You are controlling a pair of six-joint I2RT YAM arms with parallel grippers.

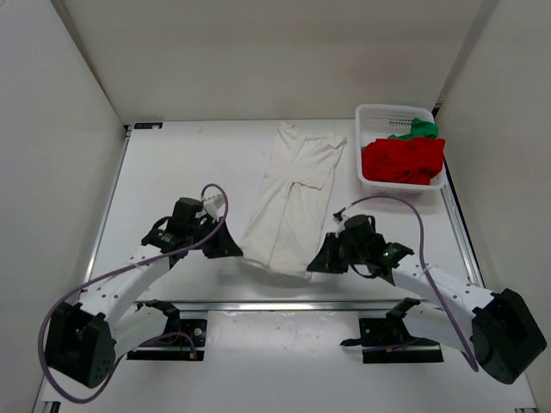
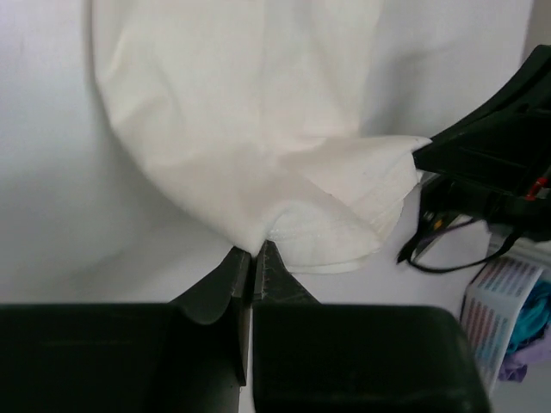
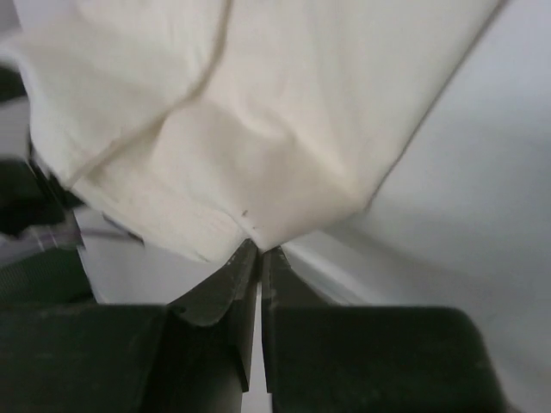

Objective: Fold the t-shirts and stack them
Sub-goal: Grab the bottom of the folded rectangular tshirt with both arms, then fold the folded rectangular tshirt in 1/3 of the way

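Observation:
The cream-white t-shirt (image 1: 293,194) lies lengthwise in the middle of the table, folded narrow. My left gripper (image 1: 234,250) is shut on its near left corner, and the pinched cloth (image 2: 258,172) rises from my closed jaws in the left wrist view. My right gripper (image 1: 313,262) is shut on its near right corner, and the cloth (image 3: 258,129) shows the same way in the right wrist view. The near hem is lifted a little between both grippers. The red t-shirt (image 1: 401,161) and the green t-shirt (image 1: 418,129) lie bunched in the basket.
The white plastic mesh basket (image 1: 368,116) stands at the back right of the table. White walls close in the left, right and back sides. A metal rail (image 1: 284,304) runs along the near edge between the arm bases.

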